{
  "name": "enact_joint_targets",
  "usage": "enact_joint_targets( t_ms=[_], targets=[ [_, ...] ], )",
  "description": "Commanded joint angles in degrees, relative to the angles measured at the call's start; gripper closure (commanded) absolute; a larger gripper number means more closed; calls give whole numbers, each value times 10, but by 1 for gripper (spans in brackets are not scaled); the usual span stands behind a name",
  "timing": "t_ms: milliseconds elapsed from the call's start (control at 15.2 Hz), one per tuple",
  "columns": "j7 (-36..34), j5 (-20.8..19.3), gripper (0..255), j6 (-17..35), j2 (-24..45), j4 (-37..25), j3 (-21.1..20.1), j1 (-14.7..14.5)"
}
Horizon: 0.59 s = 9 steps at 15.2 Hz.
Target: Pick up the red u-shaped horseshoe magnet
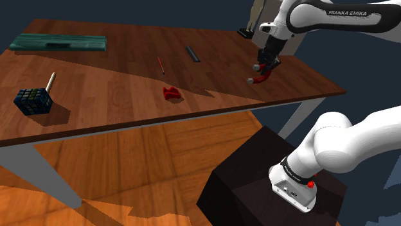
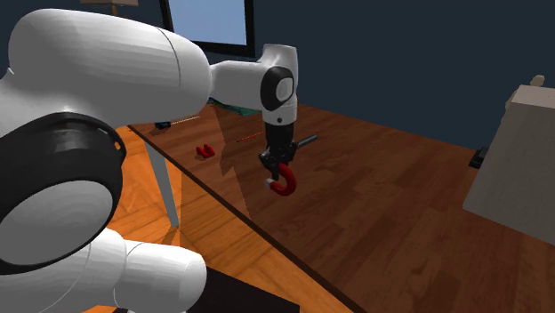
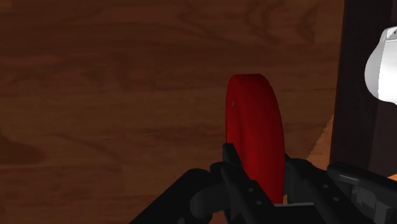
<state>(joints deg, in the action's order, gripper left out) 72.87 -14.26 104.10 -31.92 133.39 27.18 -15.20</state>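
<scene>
Nearest in the shoulder view is the dark box stand (image 1: 250, 173), with the white arm (image 1: 334, 147) rising from it over an orange wooden floor (image 1: 141, 160). Beyond stands a brown wooden table (image 1: 115, 83).

Over the table's right part, not far in from its near edge, the gripper (image 1: 265, 67) points down. Its two black fingers are closed partway and clamp the red horseshoe magnet (image 1: 259, 79) between them. The magnet hangs below the fingertips with its pale-tipped ends turned sideways, and it looks clear of the tabletop.

In the second exterior view the gripper (image 2: 276, 164) holds the magnet (image 2: 285, 182) above the table (image 2: 382, 196), close to the edge.

The wrist view shows the fingers (image 3: 232, 168) pressed against both flat sides of the magnet (image 3: 253, 121), which is seen edge-on, with the table (image 3: 114, 83) beyond it.

To the shoulder view's left of the gripper, a small red block (image 1: 171, 94) lies on the table. Far to the left sits a dark puzzle cube (image 1: 32, 101), with a pale stick (image 1: 50, 79) just behind it. Farther back lie a thin red pencil (image 1: 160, 65) and a short dark bar (image 1: 193, 54). A long green tray (image 1: 59, 43) lies at the far left edge.
</scene>
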Motion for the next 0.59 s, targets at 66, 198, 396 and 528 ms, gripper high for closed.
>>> enact_joint_targets(
  t_ms=[66, 198, 396, 528],
  targets=[
    [2, 4, 255, -25, 1, -25, -4, -2],
    [2, 6, 255, -40, 1, -40, -7, -3],
    [3, 9, 255, -62, 2, -64, -11, -4],
    [3, 9, 255, -63, 2, -65, -11, -5]
  ],
)
